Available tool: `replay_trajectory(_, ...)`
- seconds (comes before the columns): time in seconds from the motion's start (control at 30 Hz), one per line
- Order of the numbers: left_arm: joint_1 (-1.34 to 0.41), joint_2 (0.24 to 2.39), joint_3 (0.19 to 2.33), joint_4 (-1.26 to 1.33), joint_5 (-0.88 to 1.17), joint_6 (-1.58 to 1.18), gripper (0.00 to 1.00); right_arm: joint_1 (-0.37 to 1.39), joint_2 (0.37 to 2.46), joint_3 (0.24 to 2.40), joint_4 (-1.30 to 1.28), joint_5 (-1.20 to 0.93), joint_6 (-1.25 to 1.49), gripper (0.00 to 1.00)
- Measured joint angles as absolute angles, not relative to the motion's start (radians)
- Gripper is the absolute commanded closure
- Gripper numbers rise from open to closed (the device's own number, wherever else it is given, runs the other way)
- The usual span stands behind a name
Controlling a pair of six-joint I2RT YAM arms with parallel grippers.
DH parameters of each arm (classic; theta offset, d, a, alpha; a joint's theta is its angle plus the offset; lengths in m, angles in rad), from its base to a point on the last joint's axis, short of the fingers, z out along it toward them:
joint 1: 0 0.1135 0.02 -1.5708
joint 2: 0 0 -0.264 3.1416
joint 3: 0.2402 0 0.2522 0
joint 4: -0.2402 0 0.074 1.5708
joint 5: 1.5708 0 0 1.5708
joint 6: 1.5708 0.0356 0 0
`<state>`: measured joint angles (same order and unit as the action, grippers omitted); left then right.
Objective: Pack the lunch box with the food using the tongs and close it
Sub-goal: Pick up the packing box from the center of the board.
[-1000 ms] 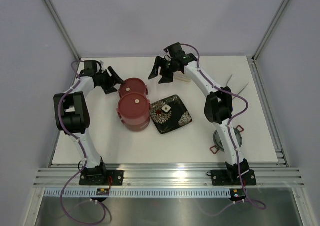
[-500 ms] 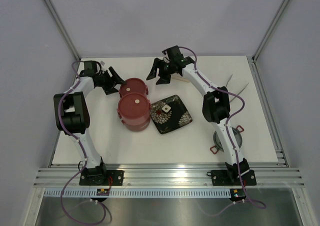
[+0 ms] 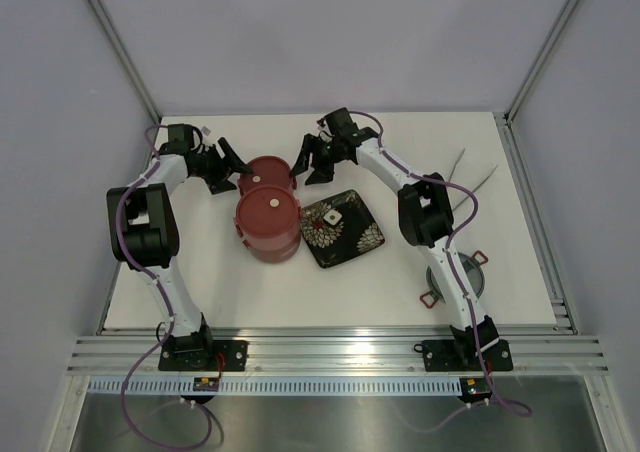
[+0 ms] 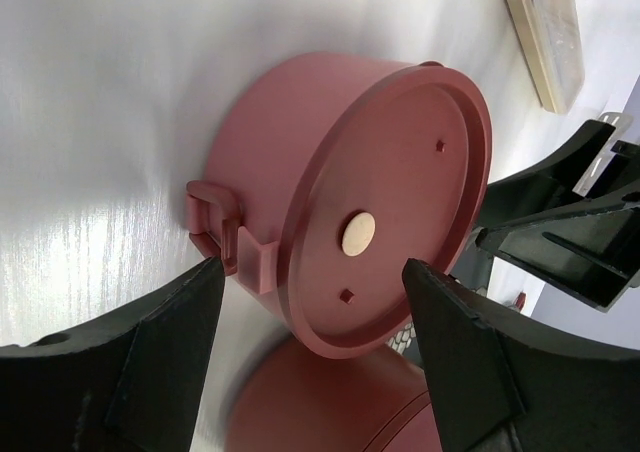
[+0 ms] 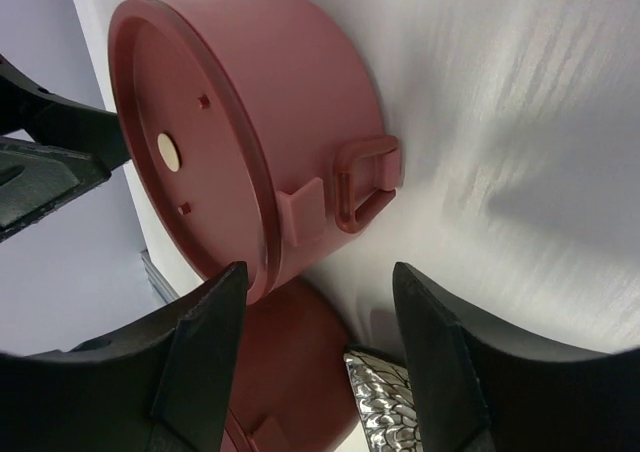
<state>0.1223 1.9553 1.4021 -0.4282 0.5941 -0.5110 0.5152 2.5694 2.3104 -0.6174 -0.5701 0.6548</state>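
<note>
Our right gripper [image 3: 309, 162] has swung leftward, jaws apart and empty, facing the equally parted left gripper [image 3: 228, 162] across the lidded round dusty-red bowl [image 3: 268, 173], upper centre; we judge a two-handed lift is near.

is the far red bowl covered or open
Covered. A flat dark-red lid with a pale centre button sits across the far red bowl; no steel inside shows.

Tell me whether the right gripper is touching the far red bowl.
Cannot tell. In the right wrist view the right gripper stands open facing the side handle of the far red bowl; one fingertip overlaps its rim, showing neither gap nor contact.
</note>
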Motion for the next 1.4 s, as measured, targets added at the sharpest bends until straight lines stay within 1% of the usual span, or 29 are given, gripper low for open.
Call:
replay_trajectory(0.4, 0.122, 1.955, 1.414, -0.429, 0.605, -0.505, 0.26, 0.516, 2.618, 2.357, -0.562, -0.596, 0.665, 0.41)
replay_trajectory(0.8, 0.123, 1.962, 1.447, -0.456, 0.618, -0.495, 0.28, 0.517, 2.664, 2.424, -0.529, -0.625, 0.688, 0.55)
replay_trajectory(0.9, 0.123, 1.966, 1.453, -0.47, 0.618, -0.49, 0.28, 0.517, 2.666, 2.431, -0.522, -0.623, 0.69, 0.57)
replay_trajectory(1.07, 0.124, 1.966, 1.46, -0.48, 0.618, -0.485, 0.29, 0.518, 2.671, 2.431, -0.521, -0.624, 0.693, 0.58)
replay_trajectory(1.2, 0.124, 1.966, 1.46, -0.481, 0.618, -0.479, 0.3, 0.518, 2.672, 2.431, -0.52, -0.624, 0.697, 0.55)
replay_trajectory(1.4, 0.125, 1.966, 1.46, -0.482, 0.618, -0.477, 0.32, 0.522, 2.672, 2.431, -0.52, -0.625, 0.697, 0.56)
